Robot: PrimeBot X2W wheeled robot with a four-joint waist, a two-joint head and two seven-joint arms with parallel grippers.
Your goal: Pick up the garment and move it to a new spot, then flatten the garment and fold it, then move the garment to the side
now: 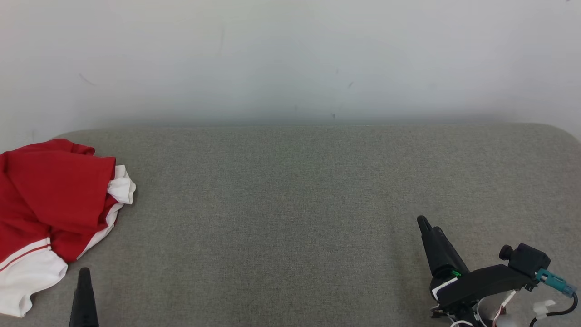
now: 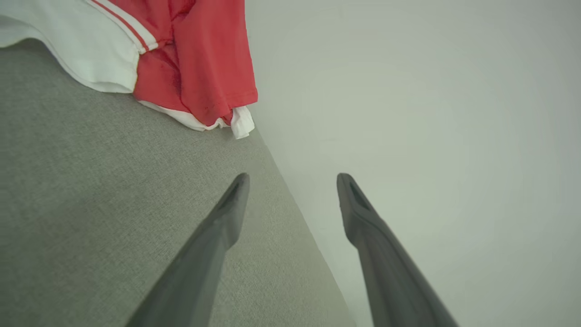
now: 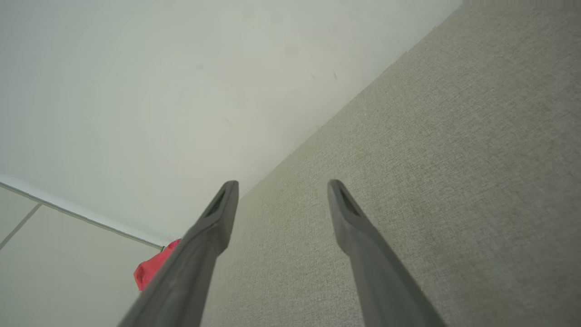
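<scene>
The garment (image 1: 50, 200), red with white panels and thin stripes, lies crumpled at the left edge of the grey fabric surface (image 1: 290, 204). It also sits at the top left of the left wrist view (image 2: 181, 59), and a small red corner of it (image 3: 152, 268) peeks out beside a finger in the right wrist view. My left gripper (image 2: 292, 179) is open and empty, a short way in front of the garment without touching it; one of its fingers (image 1: 84, 295) rises at the lower left. My right gripper (image 3: 281, 186) is open and empty at the lower right (image 1: 424, 222), far from the garment.
A plain white wall (image 1: 290, 59) runs along the far edge of the grey surface. The surface's rounded corners show at the far left and far right. A pale wall with a seam line (image 3: 54, 254) appears beyond the surface's end.
</scene>
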